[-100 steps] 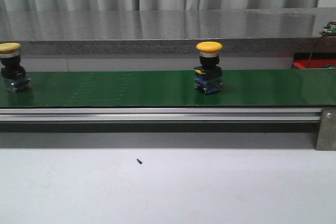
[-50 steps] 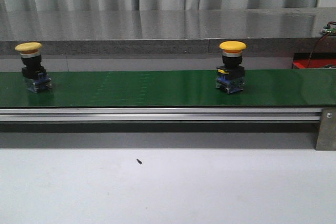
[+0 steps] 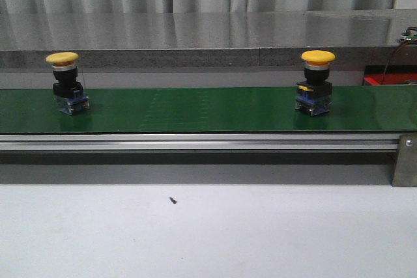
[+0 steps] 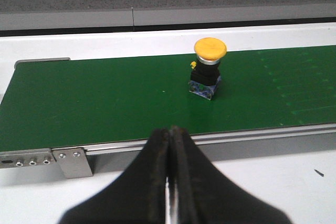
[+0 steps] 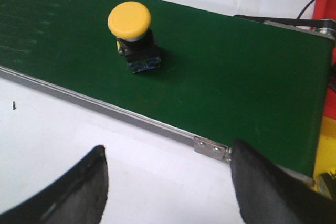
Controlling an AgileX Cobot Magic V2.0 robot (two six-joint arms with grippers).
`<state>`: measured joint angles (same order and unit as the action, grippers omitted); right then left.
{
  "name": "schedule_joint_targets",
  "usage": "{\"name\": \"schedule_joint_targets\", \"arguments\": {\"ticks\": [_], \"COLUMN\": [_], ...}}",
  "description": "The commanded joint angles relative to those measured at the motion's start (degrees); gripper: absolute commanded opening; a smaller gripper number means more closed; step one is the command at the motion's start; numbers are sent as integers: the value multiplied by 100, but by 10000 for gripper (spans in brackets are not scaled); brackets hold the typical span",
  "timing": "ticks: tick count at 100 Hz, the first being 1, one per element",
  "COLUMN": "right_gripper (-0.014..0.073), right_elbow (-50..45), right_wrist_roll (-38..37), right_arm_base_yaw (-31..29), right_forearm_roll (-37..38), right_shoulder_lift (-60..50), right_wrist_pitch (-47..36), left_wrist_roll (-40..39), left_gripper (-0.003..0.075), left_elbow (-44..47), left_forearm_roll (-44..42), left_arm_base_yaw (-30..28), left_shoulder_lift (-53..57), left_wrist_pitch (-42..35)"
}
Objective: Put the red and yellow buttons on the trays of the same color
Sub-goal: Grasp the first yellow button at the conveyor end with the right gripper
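Two yellow buttons stand upright on the green belt. The left one also shows in the left wrist view, beyond my left gripper, which is shut on nothing and hangs over the white table in front of the belt's rail. The right one shows in the right wrist view, beyond my right gripper, which is open and empty over the white table. No red button is in view. Neither gripper shows in the front view.
An aluminium rail with an end bracket runs along the belt's near side. Red and yellow strips show past the belt's right end; I cannot tell if they are the trays. A grey ledge runs behind.
Both yellow buttons have travelled to the right along the belt; the left one has come fully into the front view. No gripper appears in the front view.
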<state>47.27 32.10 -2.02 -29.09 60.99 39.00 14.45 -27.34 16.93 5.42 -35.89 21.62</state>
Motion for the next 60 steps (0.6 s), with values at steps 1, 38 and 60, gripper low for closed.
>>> {"name": "schedule_joint_targets", "arguments": {"ticks": [1,38,60], "right_gripper": [503,503,503], "right_elbow": [496,1695,2126], "right_wrist_roll": [102,104,104], "right_arm_base_yaw": [137,508,508], "right_forearm_roll": [-108,31,69], "right_shoulder_lift": [456,2205,2900], "right_wrist_pitch": [-182,-156,-175], "left_wrist_roll": [-5,-5,-5], "left_gripper": [-20,-20,-20], "left_elbow": [-149,-149,-149], "left_forearm_roll": [103,103,103], "left_arm_base_yaw": [45,45,45], "left_shoulder_lift": [0,0,0], "left_wrist_pitch": [-435,-435,-435]}}
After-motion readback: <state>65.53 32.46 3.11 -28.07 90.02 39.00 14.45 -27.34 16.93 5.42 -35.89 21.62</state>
